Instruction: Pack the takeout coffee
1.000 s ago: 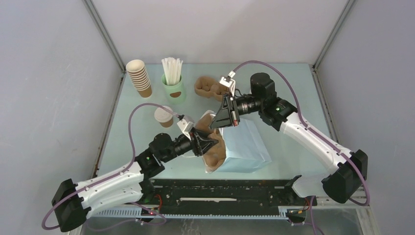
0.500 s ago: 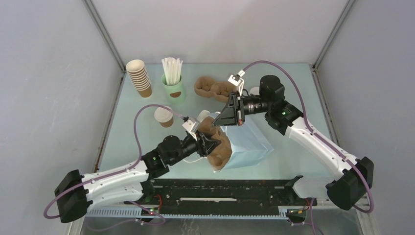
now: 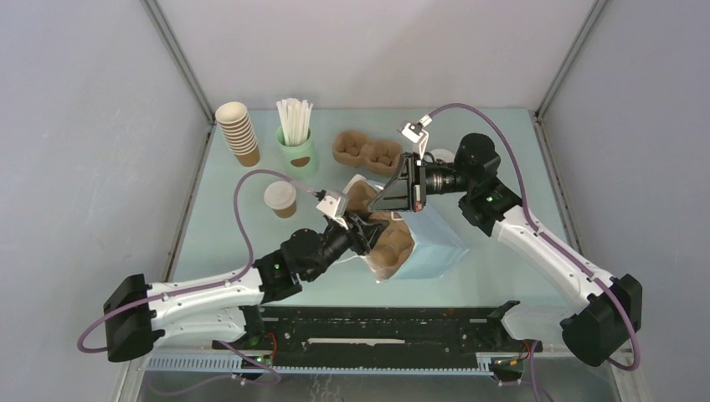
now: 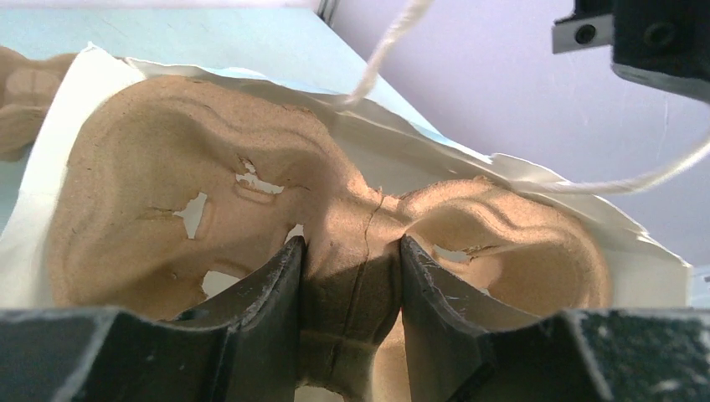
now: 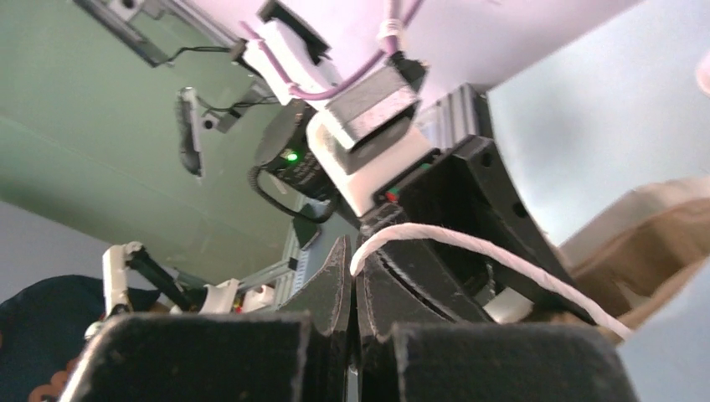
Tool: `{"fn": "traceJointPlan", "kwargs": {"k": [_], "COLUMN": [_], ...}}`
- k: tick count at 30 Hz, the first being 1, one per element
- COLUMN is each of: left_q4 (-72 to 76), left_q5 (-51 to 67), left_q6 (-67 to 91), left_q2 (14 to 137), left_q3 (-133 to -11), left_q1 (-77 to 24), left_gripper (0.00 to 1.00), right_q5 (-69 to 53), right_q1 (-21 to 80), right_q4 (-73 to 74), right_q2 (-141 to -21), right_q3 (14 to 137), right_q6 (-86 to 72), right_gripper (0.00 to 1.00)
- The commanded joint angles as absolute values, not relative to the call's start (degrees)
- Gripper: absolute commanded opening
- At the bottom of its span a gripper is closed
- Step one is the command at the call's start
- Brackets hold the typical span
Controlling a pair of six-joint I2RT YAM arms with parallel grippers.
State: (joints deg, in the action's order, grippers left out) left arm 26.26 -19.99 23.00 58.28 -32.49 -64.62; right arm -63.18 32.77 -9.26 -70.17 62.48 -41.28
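Left pincer (image 4: 352,251) is clamped at middling width on the centre ridge of the pulp carrier (image 4: 192,176), with both fingers pressed to the ridge between the two slots. Right pincer (image 5: 352,270) is pinched tight on the white string handle (image 5: 477,249) of the blue paper bag (image 3: 434,244). We judge the step in hand is sliding the carrier into the bag. It looks part way in, since the white lining wraps round the carrier's far rim in the left wrist view. The takeout coffee (image 3: 280,198) stands upright with its lid on, towards the left edge of the worktop, apart from the bag and in neither pincer. To do this well we want the handle pulled up and back so the mouth gapes. We push the carrier in level so its rim doesn't snag the lining, and finish with the slots facing up, ready for the cup. The pulp shows tears in both slots, so we squeeze no harder. Risks: the bag skids on the worktop or the string slips. The spare carrier (image 3: 368,151), cup stack (image 3: 238,132) and straw cup (image 3: 295,144) sit along the far edge, out of the way.
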Motion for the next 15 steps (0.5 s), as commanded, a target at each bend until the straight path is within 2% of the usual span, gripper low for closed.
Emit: {"fn": "traceJointPlan", "kwargs": {"k": [1,9,15], "left_q4": [24.31,20.29,18.23], "left_q5": [-26.26,-22.22,-20.08], "left_q6": [21.34,22.12,21.84], "left_q2": [53.94,56.18,62.47], "left_q3": [-35.68,-37.62,-40.94], "left_q1": [-65.34,-65.87,-65.92], "left_gripper": [0.41,0.41,0.42], "right_q5": [-64.8,-66.83,-68.12], "right_q1": [35.54,30.5,23.33], "right_q4": [-27.91,-52.41,-50.43], "right_q2": [-70.5,-72.15,-69.8], "right_q3": [62.78,52.03,44.06], "right_q6": [-54.9,-70.92,-72.01], "right_gripper": [0.0,0.0,0.0]}}
